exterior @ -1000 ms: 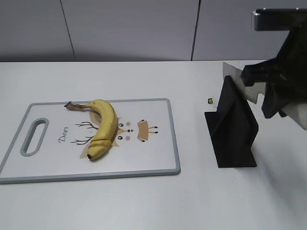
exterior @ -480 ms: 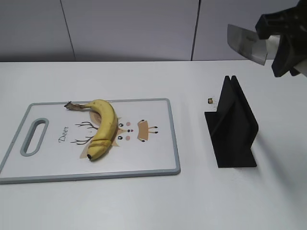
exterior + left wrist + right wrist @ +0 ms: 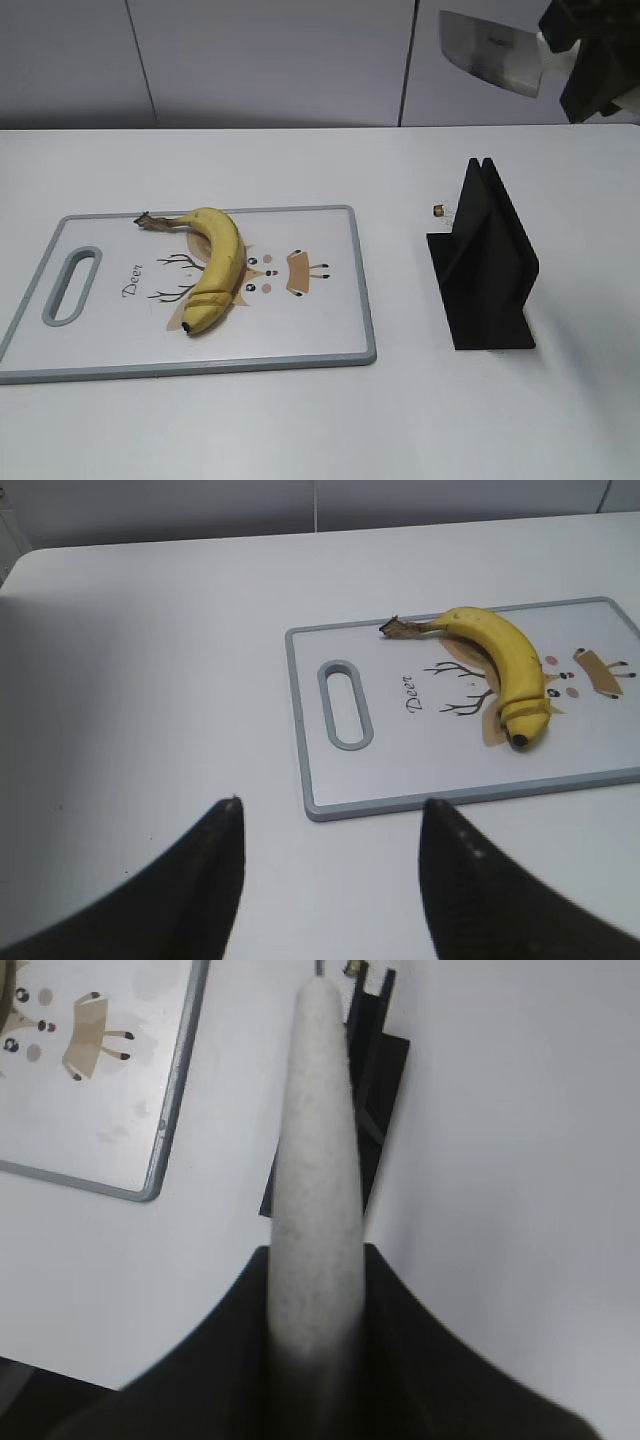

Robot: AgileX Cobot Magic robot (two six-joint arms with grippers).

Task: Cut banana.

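The yellow banana [image 3: 215, 268] lies whole on a white cutting board [image 3: 330, 320] with a grey rim, stem to the back left; it also shows in the left wrist view [image 3: 500, 660]. My right gripper [image 3: 585, 55] is shut on the pale handle [image 3: 318, 1160] of a knife, whose steel blade [image 3: 490, 50] hangs high at the top right, above the black knife stand [image 3: 485, 265]. My left gripper [image 3: 330, 815] is open and empty, above bare table near the board's handle end [image 3: 340, 705]. It is out of the exterior view.
The black stand also shows under the knife handle in the right wrist view [image 3: 385, 1080]. A small dark and gold object [image 3: 438, 210] lies on the white table just left of the stand. A grey panelled wall runs behind the table.
My right gripper has lifted the knife out of the black stand, raised it to the top of the view and carried the blade leftward. The banana and board have not moved.
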